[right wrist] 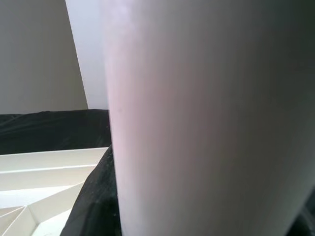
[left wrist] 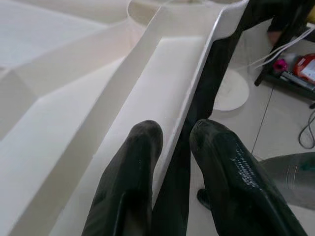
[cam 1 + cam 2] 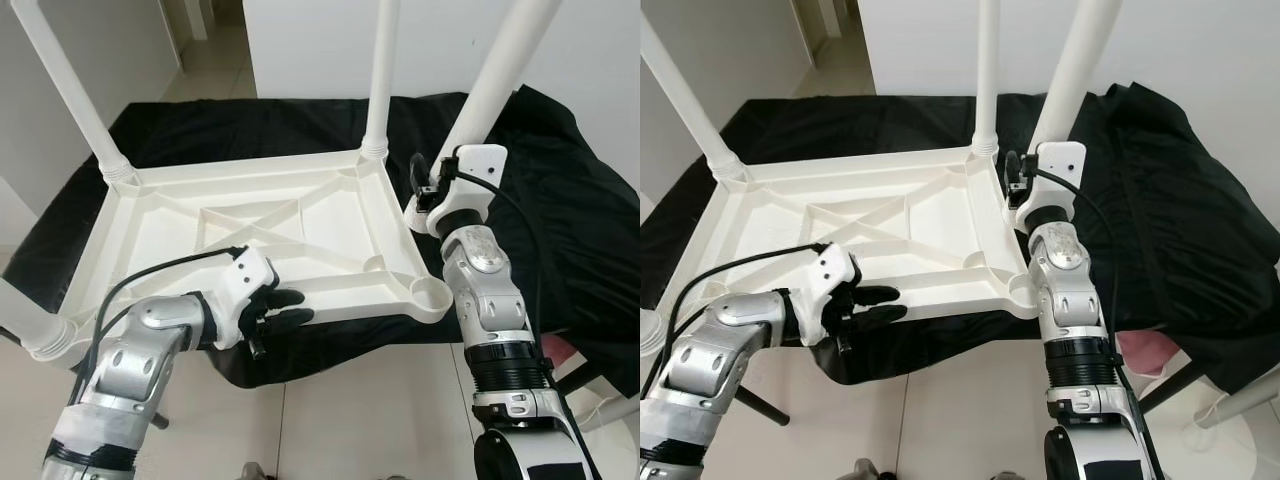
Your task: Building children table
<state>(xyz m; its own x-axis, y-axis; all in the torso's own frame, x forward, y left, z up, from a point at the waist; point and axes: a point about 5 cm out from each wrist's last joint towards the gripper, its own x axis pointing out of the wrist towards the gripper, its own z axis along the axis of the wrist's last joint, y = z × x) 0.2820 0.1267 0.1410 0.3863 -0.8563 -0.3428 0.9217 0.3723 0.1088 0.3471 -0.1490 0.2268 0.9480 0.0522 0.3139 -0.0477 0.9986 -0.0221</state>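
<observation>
**Left gripper open at the near rim of the upturned tabletop**

Nearest me, the left gripper (image 3: 285, 308) is open around the near rim of the white tabletop (image 3: 250, 235), 1 finger (image 2: 129, 182) inside the rim and 1 outside. That tabletop lies upside down on a black cloth (image 3: 560, 200) with 3 legs standing in its corners. At the near right corner I see an empty leg socket (image 3: 428, 293). Beside it, my right gripper (image 3: 420, 185) holds a loose white leg (image 3: 495, 85) upright; I cannot tell how far its fingers are spread.
</observation>
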